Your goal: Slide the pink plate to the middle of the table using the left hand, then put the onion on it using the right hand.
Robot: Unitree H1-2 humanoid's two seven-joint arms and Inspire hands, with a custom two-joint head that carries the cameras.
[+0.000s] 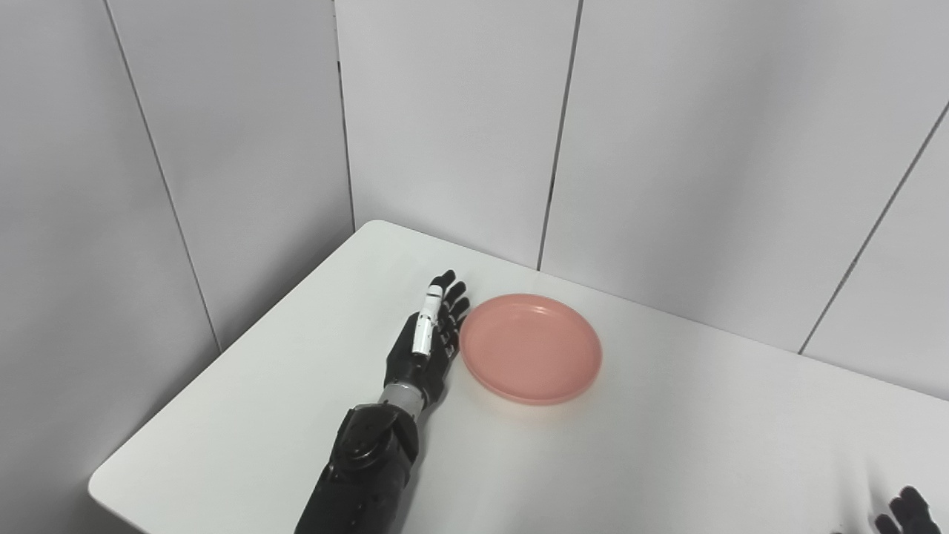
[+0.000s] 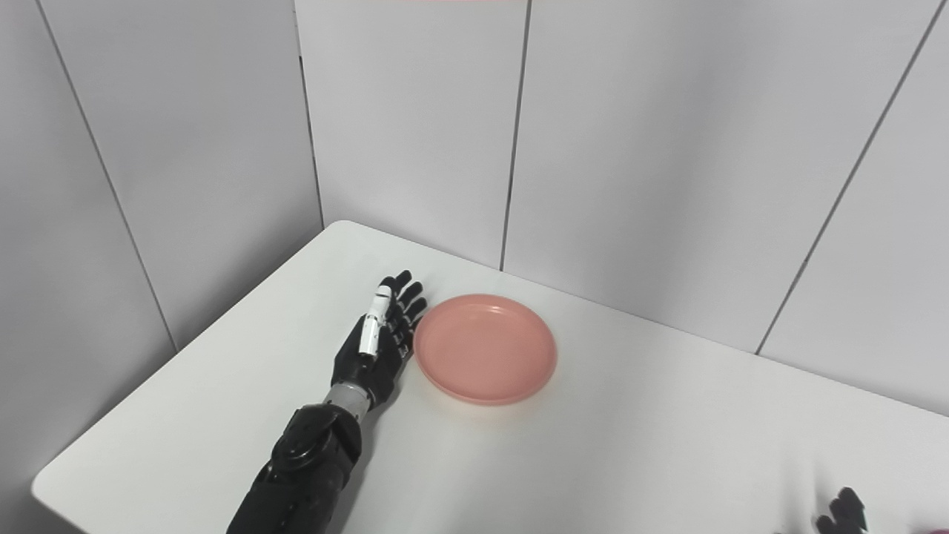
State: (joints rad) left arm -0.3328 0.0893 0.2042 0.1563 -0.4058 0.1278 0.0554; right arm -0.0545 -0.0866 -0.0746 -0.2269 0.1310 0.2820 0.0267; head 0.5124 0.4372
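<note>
the left hand (image 1: 426, 337) lay spread on the worktop (image 1: 667, 445), fingers straight. the pink plate (image 1: 531, 347) sat just beside it, at its right. only the right hand's (image 1: 904, 512) fingertips showed, so its state could not be told.

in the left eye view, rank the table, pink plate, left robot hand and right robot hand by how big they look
1. table, by far the largest
2. pink plate
3. left robot hand, open, beside the plate's left rim
4. right robot hand, only fingertips show at the bottom edge, so its rank reflects cropping, not true size
</note>
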